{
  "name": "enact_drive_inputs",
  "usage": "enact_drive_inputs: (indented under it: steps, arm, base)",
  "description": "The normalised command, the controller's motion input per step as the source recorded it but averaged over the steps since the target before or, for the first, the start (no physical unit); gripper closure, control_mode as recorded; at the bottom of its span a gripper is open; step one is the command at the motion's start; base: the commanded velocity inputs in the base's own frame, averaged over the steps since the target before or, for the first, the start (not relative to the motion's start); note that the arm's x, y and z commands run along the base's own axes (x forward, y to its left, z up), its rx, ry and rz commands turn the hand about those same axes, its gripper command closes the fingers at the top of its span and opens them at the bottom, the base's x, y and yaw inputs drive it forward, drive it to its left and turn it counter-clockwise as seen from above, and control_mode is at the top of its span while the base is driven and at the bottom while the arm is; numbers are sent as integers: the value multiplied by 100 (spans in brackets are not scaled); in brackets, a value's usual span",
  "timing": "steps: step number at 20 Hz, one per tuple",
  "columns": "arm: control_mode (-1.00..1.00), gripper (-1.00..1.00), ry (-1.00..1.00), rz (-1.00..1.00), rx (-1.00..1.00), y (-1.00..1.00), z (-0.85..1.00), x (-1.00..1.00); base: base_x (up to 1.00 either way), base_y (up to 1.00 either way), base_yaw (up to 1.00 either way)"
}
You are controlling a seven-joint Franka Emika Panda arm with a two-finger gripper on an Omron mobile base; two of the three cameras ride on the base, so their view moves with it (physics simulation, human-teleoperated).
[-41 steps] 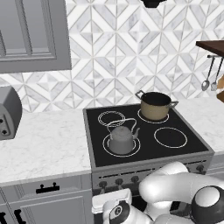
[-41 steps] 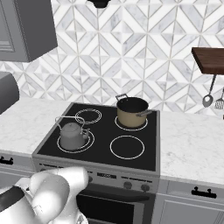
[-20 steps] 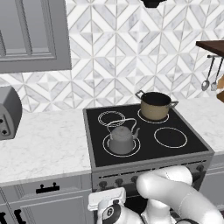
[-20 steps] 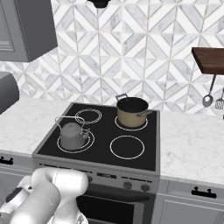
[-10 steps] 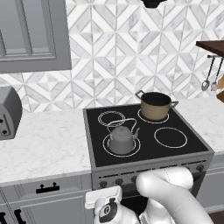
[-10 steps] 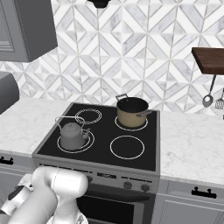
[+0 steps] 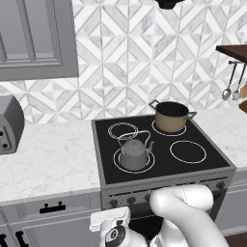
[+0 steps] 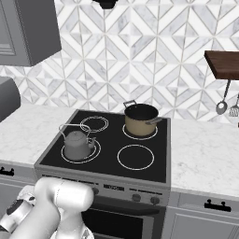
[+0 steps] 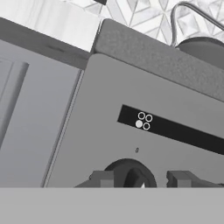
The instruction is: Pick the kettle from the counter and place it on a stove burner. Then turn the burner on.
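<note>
The arm now bends down in front of the stove, its white elbow against the control panel, while kettle, pot and counter have kept their places. At far left a grey toaster with rounded corners stands on the counter, a white stone-look top with faint grey marbling and a pale thick edge. Right of it lies the black glass cooktop. The kettle, squat dark grey metal with a thin arched wire handle, short curved spout and knobbed lid, sits on the near-left burner, inside its two white rings. Whether it holds anything cannot be seen with the lid on. At the far right of the cooktop a tan two-handled pot with a dark inside stands on its own ring; its contents cannot be made out. Beyond, utensils hang under a brown shelf. In the hand view the gripper has its fingertips parted on either side of a round dark knob on the grey panel, not closed on it.
</note>
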Motion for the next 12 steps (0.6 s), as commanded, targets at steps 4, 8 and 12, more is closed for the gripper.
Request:
enact_drive_inputs:
  steps: [4, 8, 12]
  arm:
    - [-100, -100, 0, 0, 0, -1, -11, 23]
    - [-100, 100, 0, 0, 0, -3, -5, 27]
    - [-100, 100, 0, 0, 0, -1, 0, 22]
  base:
    - [0, 0, 0]
    - [0, 0, 0]
    - [0, 0, 0]
